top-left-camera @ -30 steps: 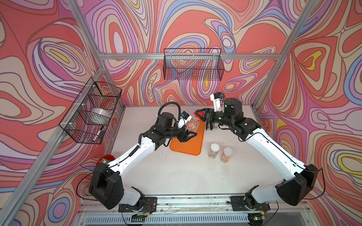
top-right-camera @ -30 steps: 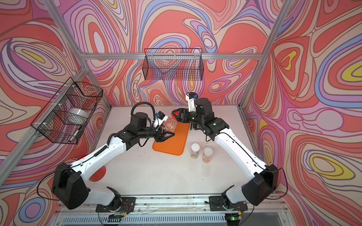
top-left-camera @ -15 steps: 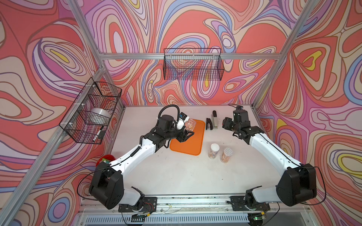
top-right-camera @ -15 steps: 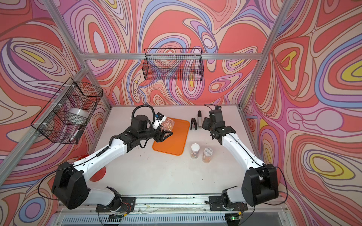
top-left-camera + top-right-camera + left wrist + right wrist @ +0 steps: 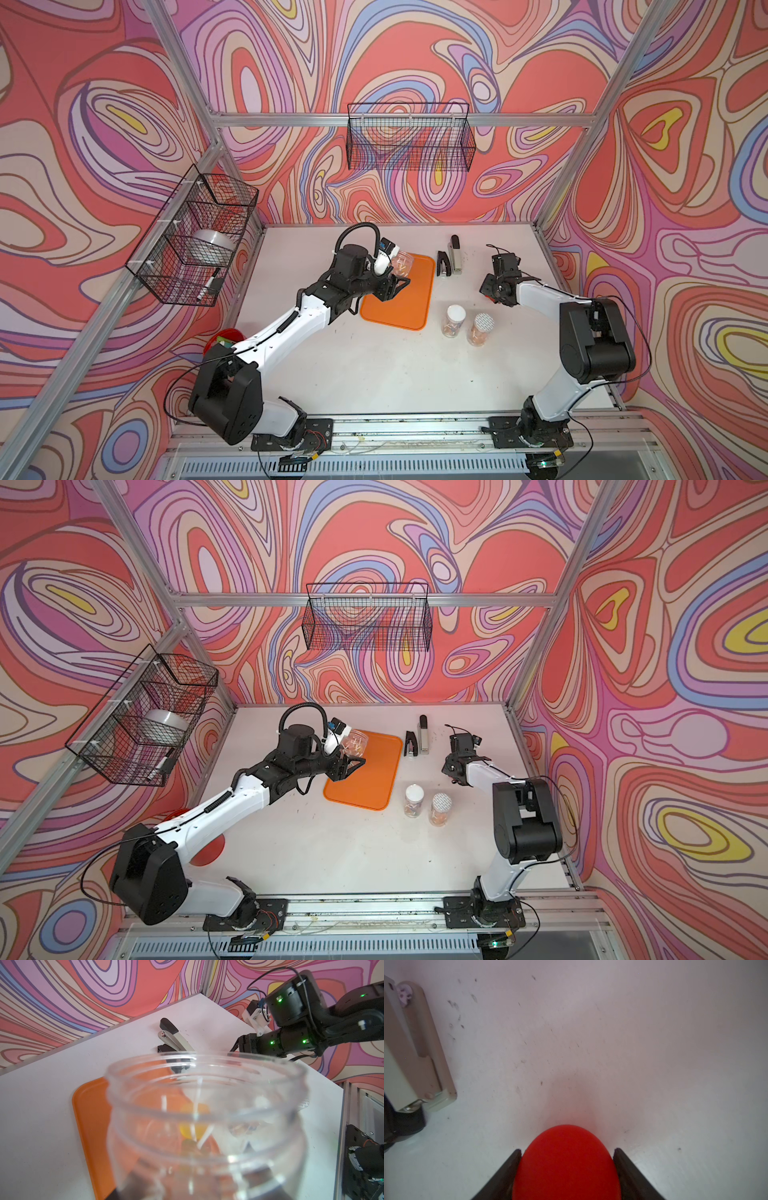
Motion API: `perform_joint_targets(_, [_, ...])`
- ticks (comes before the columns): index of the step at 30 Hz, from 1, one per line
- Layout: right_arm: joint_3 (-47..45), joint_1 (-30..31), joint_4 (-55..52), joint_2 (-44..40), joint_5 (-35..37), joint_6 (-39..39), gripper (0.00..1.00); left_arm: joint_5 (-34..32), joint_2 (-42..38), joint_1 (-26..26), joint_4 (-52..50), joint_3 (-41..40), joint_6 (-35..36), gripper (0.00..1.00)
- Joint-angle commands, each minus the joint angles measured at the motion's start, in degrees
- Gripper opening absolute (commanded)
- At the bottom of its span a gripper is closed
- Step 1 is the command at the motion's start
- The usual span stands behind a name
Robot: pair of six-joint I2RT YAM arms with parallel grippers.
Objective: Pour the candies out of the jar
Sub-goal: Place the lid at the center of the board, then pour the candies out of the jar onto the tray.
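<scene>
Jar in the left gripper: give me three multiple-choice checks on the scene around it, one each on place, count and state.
1. Where is the open jar? A. held over the orange tray B. on a shelf C. in a drawer
2. How many capped jars stand beside the tray? A. one B. two C. three
3. What does the right gripper hold? A. nothing B. a red lid C. a spoon
Answers: 1 A, it tilts above the tray's far end. 2 B, two stand together. 3 B, the right wrist view shows the lid between the fingers.
</scene>
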Motion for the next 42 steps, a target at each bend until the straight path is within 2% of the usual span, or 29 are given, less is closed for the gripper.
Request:
perform_joint_targets(1, [-0.1,-0.1,3.6,0.9,-1.5,4.4,0.53,-0.3,-0.9,0.5,1.1,0.4,0.4,0.00])
perform_joint_targets(5, [-0.6,-0.1,3.9,1.6,-2.4,5.4,0.60,-0.2,-0.6,0.5,1.3,0.2,0.4,0.00])
perform_joint_targets(10, [-1.5,-0.2,2.8,-1.1,-3.4,5.8,0.83,-0.4,0.8,0.4,1.2,0.1,0.7,0.00])
perform_joint_targets(11, [-1.6,-0.2,2.4,-2.0,-3.8,5.9,0.97,-0.4,1.2,0.5,1.0,0.2,0.8,0.00])
perform_joint_targets(12, [-1.6,-0.1,2.1,-3.2,-4.4,6.0,0.98,-0.4,1.5,0.5,0.8,0.5,1.0,0.00])
perform_joint_targets(17, [-1.6,-0.1,0.8,-8.5,-7.4,6.0,0.98,-0.6,4.0,0.6,-1.2,2.5,3.3,0.00])
perform_joint_targets(25, [-4.0,-0.1,2.1,-16.3,-14.5,7.0,0.98,-0.3,11.9,3.5,-7.0,9.8,12.6,0.00])
perform_joint_targets(32, [-5.6,-0.1,1.5,-23.8,-16.7,6.3,0.98,0.5,23.5,4.2,-15.7,21.9,25.2,0.00])
perform_joint_targets(37, [-5.9,-0.1,0.3,-27.6,-16.1,5.5,0.98,-2.6,32.3,4.2,-24.8,33.8,31.0,0.00])
perform_joint_targets(42, [-6.4,-0.1,0.0,-29.6,-15.4,5.3,0.98,-7.1,37.6,4.2,-29.5,41.4,35.8,0.00])
